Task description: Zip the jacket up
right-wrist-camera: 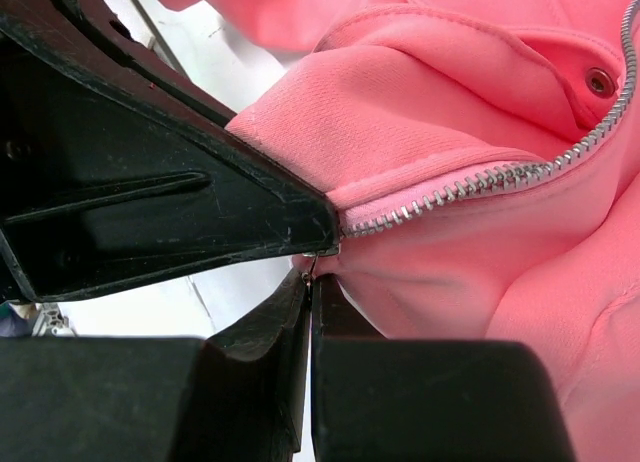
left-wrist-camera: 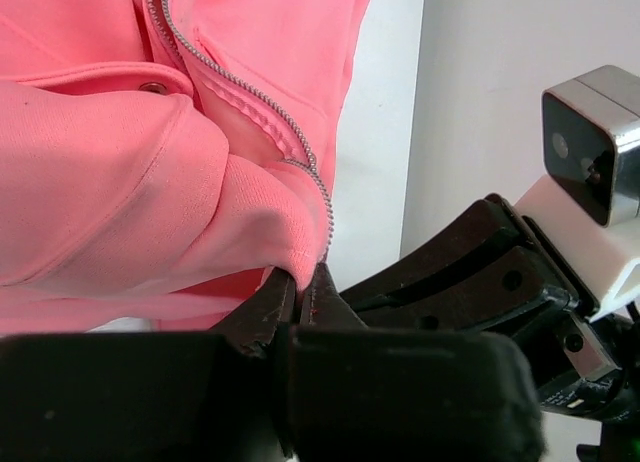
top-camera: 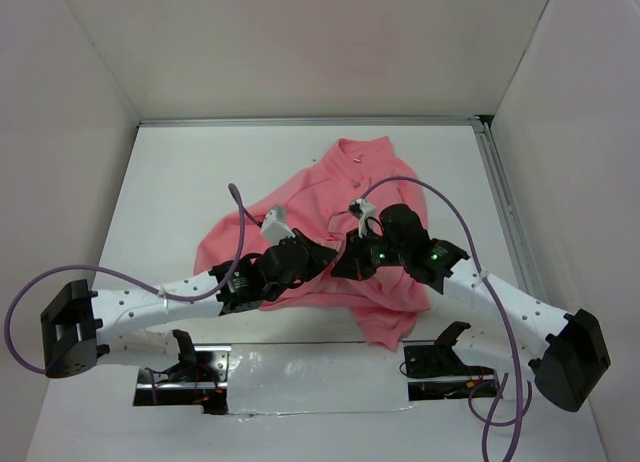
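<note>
The salmon-pink jacket (top-camera: pixel 340 197) lies spread on the white table, collar toward the far side. Both grippers meet over its lower front. My left gripper (left-wrist-camera: pixel 305 279) is shut on the jacket's bottom edge (left-wrist-camera: pixel 285 237), right beside the end of the silver zipper teeth (left-wrist-camera: pixel 300 147). My right gripper (right-wrist-camera: pixel 310 279) is shut on the small metal zipper pull (right-wrist-camera: pixel 312 265) at the low end of the zipper (right-wrist-camera: pixel 480 182). The left gripper's black finger (right-wrist-camera: pixel 150 202) lies just above it, touching the fabric. In the top view the left gripper (top-camera: pixel 318 254) and the right gripper (top-camera: pixel 345 257) sit almost tip to tip.
White walls enclose the table (top-camera: pixel 180 172) on three sides. A metal rail (top-camera: pixel 505 202) runs along the right edge. Purple cables (top-camera: pixel 450 207) arc over both arms. A metal snap (right-wrist-camera: pixel 600 80) sits on the jacket flap by the zipper. The right wrist camera (left-wrist-camera: pixel 595 152) shows close by.
</note>
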